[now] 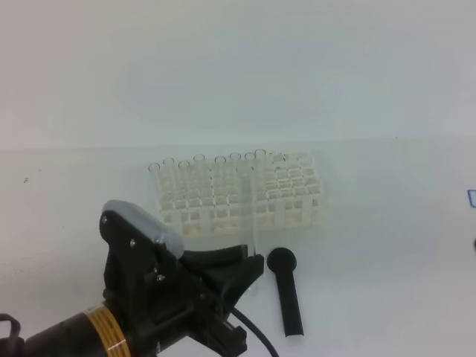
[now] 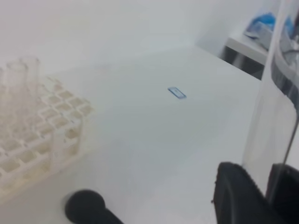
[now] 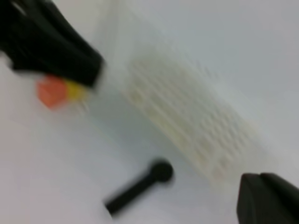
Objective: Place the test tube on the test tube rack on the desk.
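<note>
The left gripper (image 1: 249, 262) sits at about seven o'clock in the high view, its black jaws clamped on the test tube (image 1: 253, 216), which rises upright from the fingertips. In the left wrist view the same tube (image 2: 271, 126) stands tall at three o'clock, a clear glass column pinched between the dark fingers (image 2: 236, 196). The tube's upper end overlaps the front edge of the test tube rack (image 1: 242, 193), though whether glass touches plastic cannot be told. The rack stands at the centre of the desk (image 1: 387, 245), several clear tubes upright in its left and rear holes. Just beside the gripper, at five o'clock, lies a black round-headed stick tool (image 1: 286, 290). The right gripper (image 3: 268, 198) shows only in its blurred wrist view at five o'clock, jaws together and holding nothing, with orange and yellow cubes (image 3: 58, 91) at ten o'clock
</note>
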